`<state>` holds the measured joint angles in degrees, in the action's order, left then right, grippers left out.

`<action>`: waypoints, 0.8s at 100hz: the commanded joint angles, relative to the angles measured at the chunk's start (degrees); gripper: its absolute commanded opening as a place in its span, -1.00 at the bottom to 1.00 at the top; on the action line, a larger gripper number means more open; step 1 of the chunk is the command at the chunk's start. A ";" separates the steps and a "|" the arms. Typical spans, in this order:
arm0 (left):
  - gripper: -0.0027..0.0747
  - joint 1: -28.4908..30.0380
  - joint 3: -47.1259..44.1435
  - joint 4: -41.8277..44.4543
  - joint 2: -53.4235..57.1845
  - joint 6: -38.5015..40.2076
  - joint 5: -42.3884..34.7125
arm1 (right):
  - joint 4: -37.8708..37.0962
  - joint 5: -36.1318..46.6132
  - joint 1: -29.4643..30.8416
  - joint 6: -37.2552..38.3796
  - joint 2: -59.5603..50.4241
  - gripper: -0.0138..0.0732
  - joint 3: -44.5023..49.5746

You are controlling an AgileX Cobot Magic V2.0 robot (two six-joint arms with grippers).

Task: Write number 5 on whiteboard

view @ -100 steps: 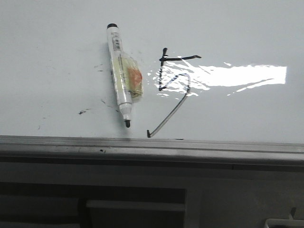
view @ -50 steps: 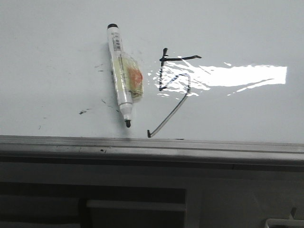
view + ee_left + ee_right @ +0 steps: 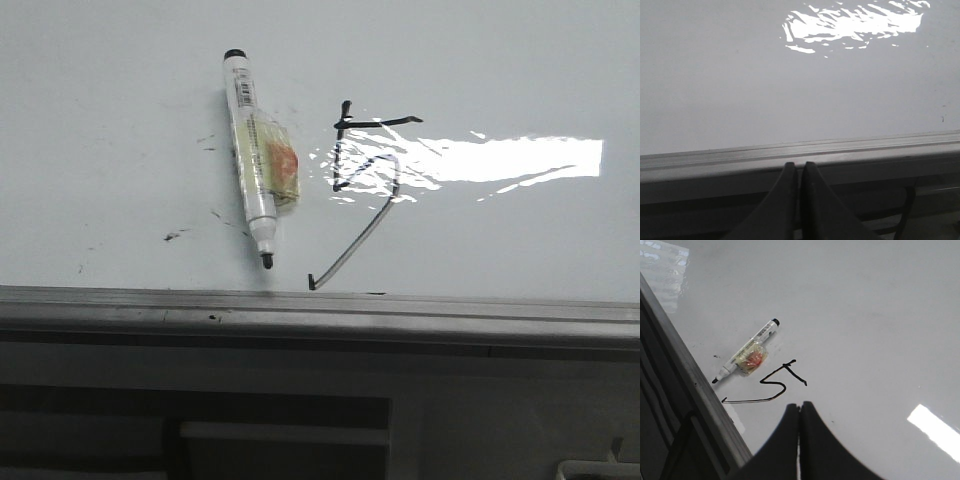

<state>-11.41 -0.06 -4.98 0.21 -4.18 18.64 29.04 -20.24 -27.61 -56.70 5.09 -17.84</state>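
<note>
The whiteboard (image 3: pixel 480 80) is glossy white with a grey metal edge rail (image 3: pixel 320 305) and a bright glare. The number 5 (image 3: pixel 362 185) is drawn on it in thin black strokes, angular, with a short top bar and a long slanted tail; it also shows in the right wrist view (image 3: pixel 771 386). A white marker (image 3: pixel 255 160) with a taped patch lies uncapped on the board left of the 5, tip toward the rail; it also shows in the right wrist view (image 3: pixel 746 357). My right gripper (image 3: pixel 800 406) is shut and empty above the board near the 5. My left gripper (image 3: pixel 797 166) is shut and empty over the edge rail (image 3: pixel 800 150).
Small dark smudges (image 3: pixel 176 236) mark the board left of the marker. Below the rail lies a dark frame with a recess (image 3: pixel 280 430). In the right wrist view the rail (image 3: pixel 685 375) runs diagonally beside the 5.
The marker has not moved on the board. Nothing has visibly changed.
</note>
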 commanded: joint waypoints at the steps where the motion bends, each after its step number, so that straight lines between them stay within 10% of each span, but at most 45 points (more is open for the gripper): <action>1: -0.98 0.20 -1.35 -0.34 1.55 0.66 -3.51 | 0.49 4.32 0.35 0.01 0.65 -0.83 -1.43; 34: -0.98 0.20 -1.35 -0.34 1.55 0.66 -3.51 | -1.16 5.34 0.46 0.52 0.65 -0.83 0.41; 58: -0.98 0.20 -1.35 -0.34 1.55 0.66 -3.51 | -47.65 12.41 11.49 69.11 0.62 -0.83 12.08; 80: -0.98 0.20 -1.35 -0.34 1.55 0.66 -3.51 | -48.77 6.83 24.93 71.83 -3.56 -0.83 19.67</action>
<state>-11.31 -0.06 -4.98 0.21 -4.09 18.74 -17.82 -14.51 -5.57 13.49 2.95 0.82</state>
